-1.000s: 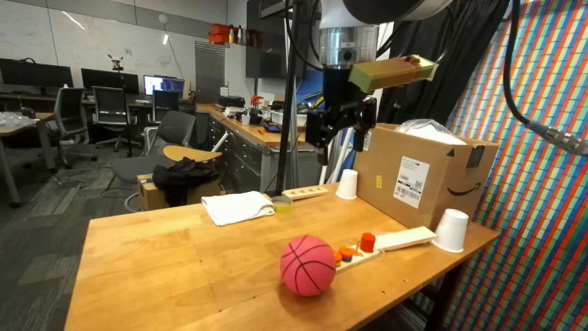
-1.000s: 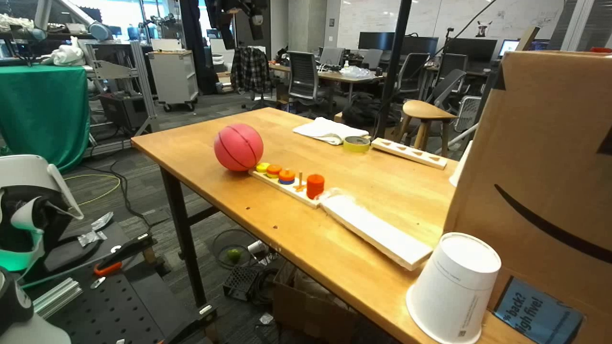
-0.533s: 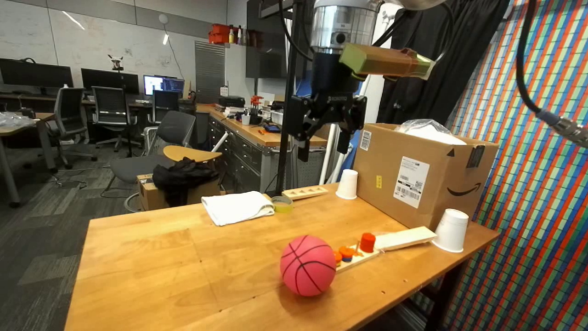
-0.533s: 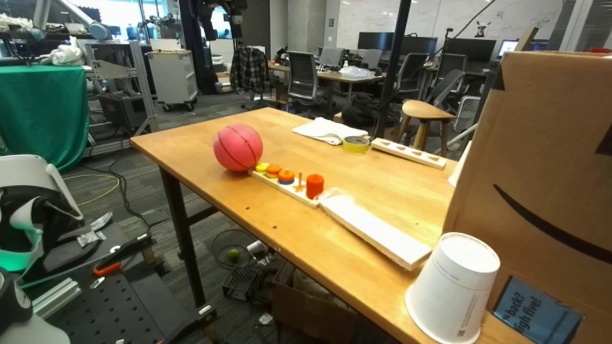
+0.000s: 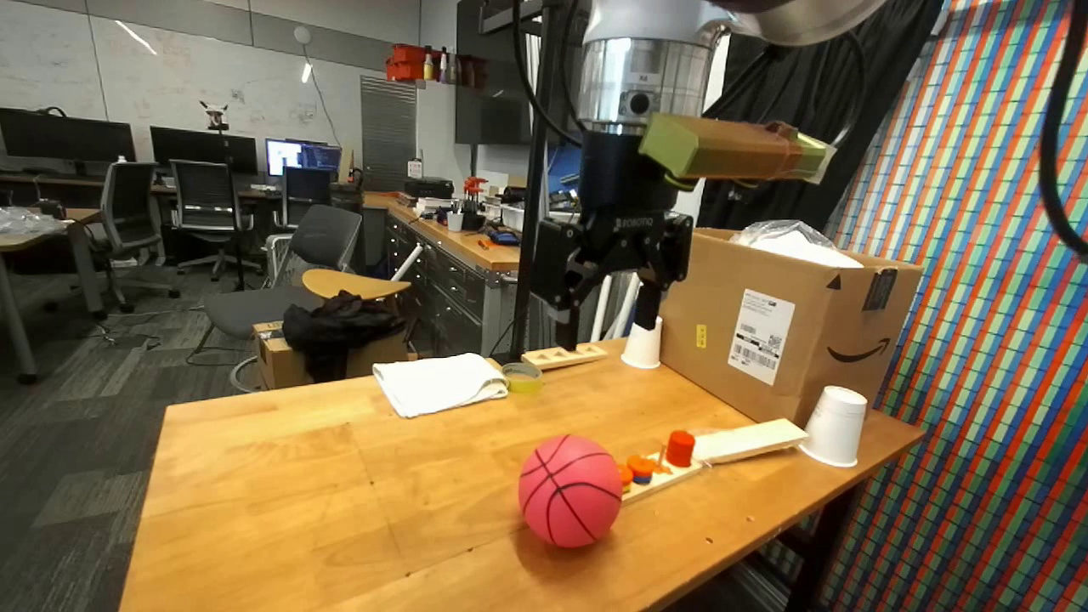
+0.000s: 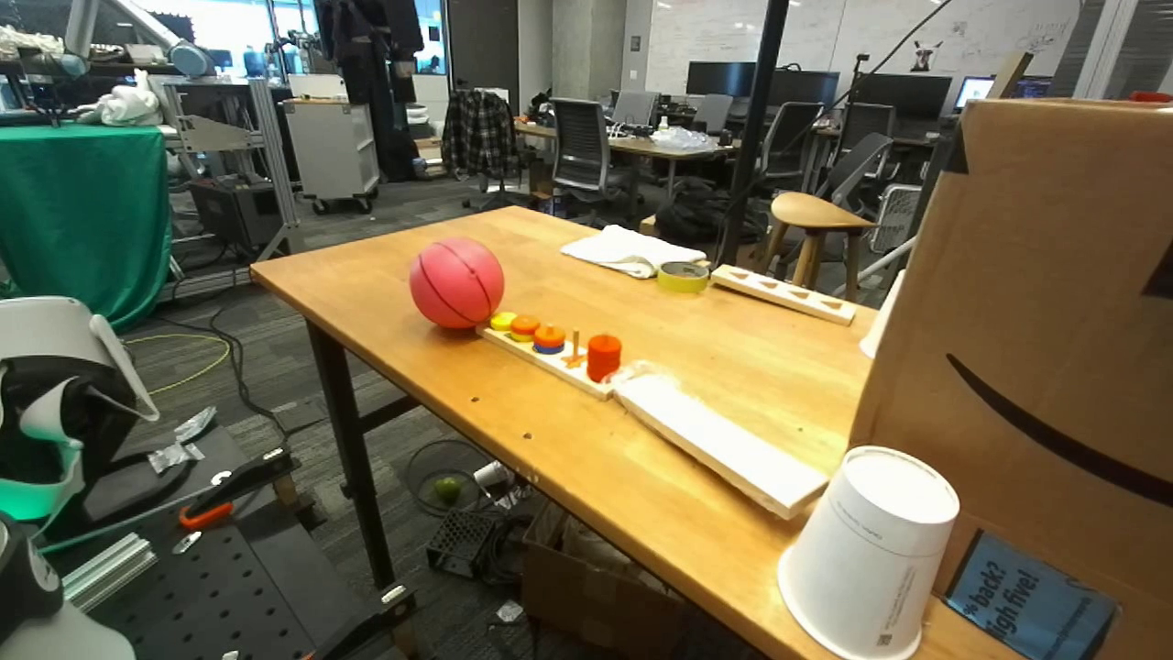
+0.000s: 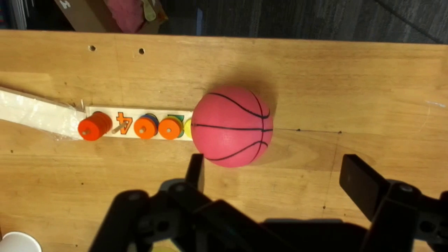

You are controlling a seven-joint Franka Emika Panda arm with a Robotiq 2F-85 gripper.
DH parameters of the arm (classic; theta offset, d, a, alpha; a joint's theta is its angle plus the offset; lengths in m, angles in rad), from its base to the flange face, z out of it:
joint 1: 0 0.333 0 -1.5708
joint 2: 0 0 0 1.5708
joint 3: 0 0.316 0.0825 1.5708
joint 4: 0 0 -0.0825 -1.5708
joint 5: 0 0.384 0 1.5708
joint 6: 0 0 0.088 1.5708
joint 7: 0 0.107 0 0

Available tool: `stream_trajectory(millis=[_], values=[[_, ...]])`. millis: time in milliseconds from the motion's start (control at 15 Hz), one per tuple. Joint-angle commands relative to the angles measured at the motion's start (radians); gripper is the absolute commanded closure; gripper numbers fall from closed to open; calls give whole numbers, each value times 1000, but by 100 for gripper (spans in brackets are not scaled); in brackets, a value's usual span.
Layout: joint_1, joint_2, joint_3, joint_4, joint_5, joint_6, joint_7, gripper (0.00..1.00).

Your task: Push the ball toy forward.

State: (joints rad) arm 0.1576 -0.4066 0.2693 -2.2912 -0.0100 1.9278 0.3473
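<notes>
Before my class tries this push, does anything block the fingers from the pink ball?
In the wrist view, nothing visible stands between the open fingers and the pink ball; the peg board lies left of the ball, off that line.

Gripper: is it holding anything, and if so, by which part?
Nothing is held: the gripper stands open, and the pink toy basketball rests apart from it on the wooden table.

In an exterior view, the ball (image 5: 570, 491) sits on the table (image 5: 289, 510) at the left end of the peg board (image 5: 663, 478), with a plank (image 5: 752, 440) and a cup (image 5: 835, 429) following to the right. Farther back (left to right) are a cloth (image 5: 438, 384), a tape roll (image 5: 523, 379), another board (image 5: 586, 356) and a second cup (image 5: 642, 350), just left of a box (image 5: 807, 323).
</notes>
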Motion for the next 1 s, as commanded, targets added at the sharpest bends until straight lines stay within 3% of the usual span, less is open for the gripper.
stream_trajectory(millis=[0,333,933], values=[[5,-11,1,-46,31,-39,32,0],[-1,48,-1,-46,37,-81,39,0],[-8,266,-3,15,0,-86,85,0]])
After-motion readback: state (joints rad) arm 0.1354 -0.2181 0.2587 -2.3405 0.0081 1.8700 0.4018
